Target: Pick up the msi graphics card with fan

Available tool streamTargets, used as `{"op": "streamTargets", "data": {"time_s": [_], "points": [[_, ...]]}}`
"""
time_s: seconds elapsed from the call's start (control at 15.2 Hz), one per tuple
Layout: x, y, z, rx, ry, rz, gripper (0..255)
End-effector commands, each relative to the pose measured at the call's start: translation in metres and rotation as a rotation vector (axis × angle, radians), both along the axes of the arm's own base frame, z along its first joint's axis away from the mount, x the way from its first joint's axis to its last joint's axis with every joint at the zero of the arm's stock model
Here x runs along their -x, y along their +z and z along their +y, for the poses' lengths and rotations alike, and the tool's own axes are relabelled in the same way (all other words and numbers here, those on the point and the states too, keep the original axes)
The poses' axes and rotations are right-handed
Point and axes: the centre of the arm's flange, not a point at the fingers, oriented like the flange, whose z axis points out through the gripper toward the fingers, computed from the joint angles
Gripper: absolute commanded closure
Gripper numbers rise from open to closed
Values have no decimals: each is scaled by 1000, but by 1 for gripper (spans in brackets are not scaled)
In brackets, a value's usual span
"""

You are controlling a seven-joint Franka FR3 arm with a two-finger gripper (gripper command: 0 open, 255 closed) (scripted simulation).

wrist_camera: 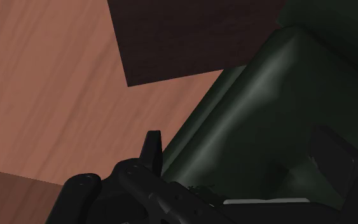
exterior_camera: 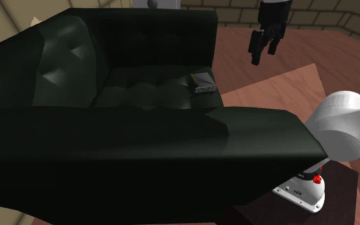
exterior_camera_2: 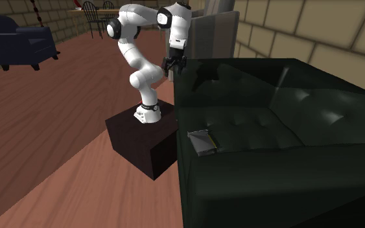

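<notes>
The gripper (exterior_camera: pixel 263 56) hangs at the upper right of the shoulder view, its two black fingers apart and empty, well apart from the card (exterior_camera: pixel 203 82). The card lies flat on the sofa (exterior_camera: pixel 76 83) seat, just right of that frame's centre and near the seat's front edge.

The step in hand looks like the approach. The hand should cross over the seat, point straight down and line its fingers across the card's narrower side. It should then sink until they straddle both edges before closing. The cushion will likely give, so a gentle descent suits.

The card is a thin, rigid-looking grey and dark rectangle; its fan is too small to make out. The sofa is dark green, glossy and button-tufted, with rounded arms. The floor (exterior_camera_2: pixel 45 129) is reddish wood.
</notes>
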Motion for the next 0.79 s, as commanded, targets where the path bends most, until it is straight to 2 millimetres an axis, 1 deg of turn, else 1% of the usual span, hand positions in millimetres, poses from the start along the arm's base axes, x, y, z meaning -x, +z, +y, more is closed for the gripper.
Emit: {"op": "streamTargets", "data": {"time_s": [0.0,0.73], "points": [[0,0,0,0,0,0,0],[-76,-105,-59,-47,52,-40,0]]}}
